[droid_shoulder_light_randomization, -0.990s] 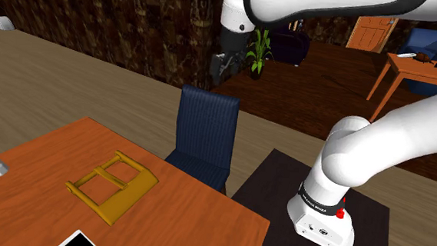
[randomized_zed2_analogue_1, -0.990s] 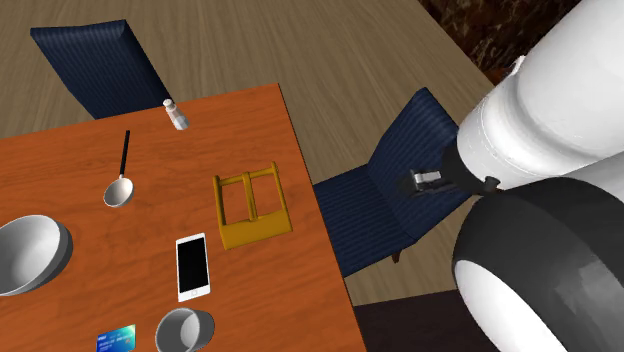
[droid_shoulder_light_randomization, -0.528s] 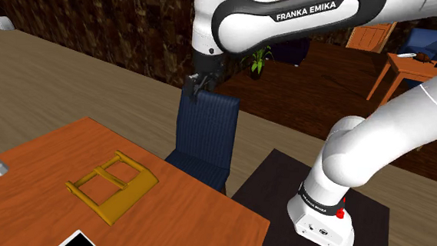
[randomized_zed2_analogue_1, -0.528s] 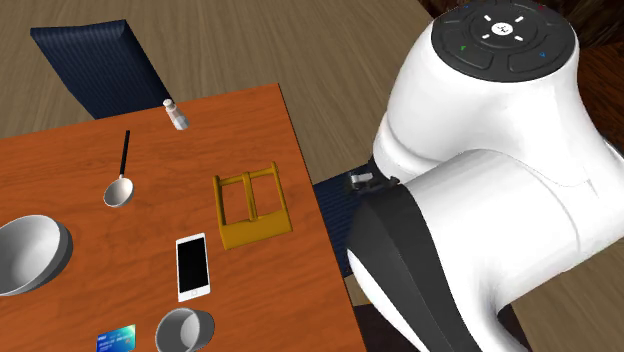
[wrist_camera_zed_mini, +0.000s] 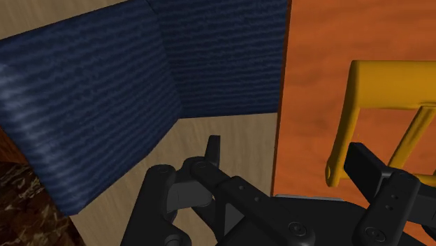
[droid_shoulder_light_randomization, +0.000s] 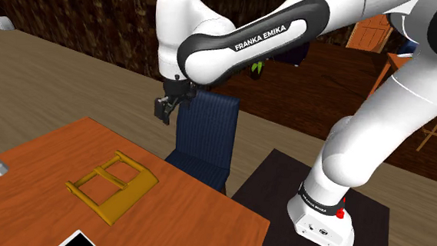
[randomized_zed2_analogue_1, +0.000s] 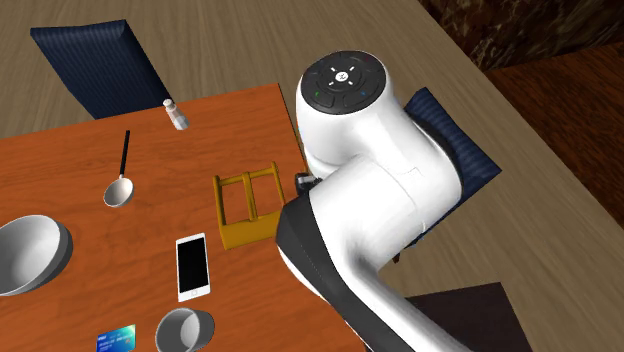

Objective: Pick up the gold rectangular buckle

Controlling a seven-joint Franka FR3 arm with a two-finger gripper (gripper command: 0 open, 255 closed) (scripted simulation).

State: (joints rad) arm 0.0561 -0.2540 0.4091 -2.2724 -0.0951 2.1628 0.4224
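Gold buckle lay flat on the orange table, near the edge by the blue chair. My gripper hung high over that edge, fingers apart, empty. It looked stiff, light and probably slick, so I'd pinch 1 thin side bar.

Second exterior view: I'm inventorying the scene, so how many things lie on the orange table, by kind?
Gold buckle: 1
Phone: 1
Spoon: 1
Bowl: 1
Cup: 1
Card: 1
Shaker: 1
Total: 7
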